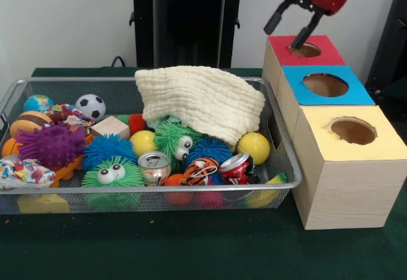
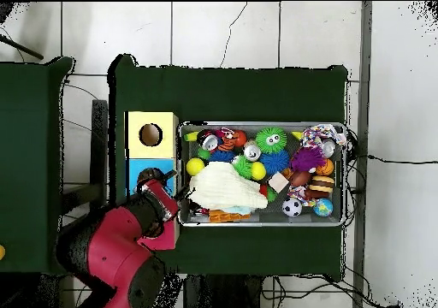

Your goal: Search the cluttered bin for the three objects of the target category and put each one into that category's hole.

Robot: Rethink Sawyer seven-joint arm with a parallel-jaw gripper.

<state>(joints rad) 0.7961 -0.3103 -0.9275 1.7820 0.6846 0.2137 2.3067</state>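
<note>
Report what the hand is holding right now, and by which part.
Nothing. The hand hangs open and empty above where the boxes meet the bin's edge; no object sits between its fingers.

Bin [image 1: 280, 184]: a wire mesh tray, heaped with toys, just beside the row of boxes.
Cans [image 1: 154, 167]: two crushed drink cans near the front wall; a silver one upright, and a red can [image 1: 236, 165] tilted to its right.
Cloth [image 1: 202, 99]: cream, rumpled, draped over the pile's back.
Boxes: three wooden blocks, each with a round hole on top; red box [image 1: 324, 56] farthest, blue box [image 1: 356, 94] in the middle, yellow box [image 1: 381, 147] nearest.
</note>
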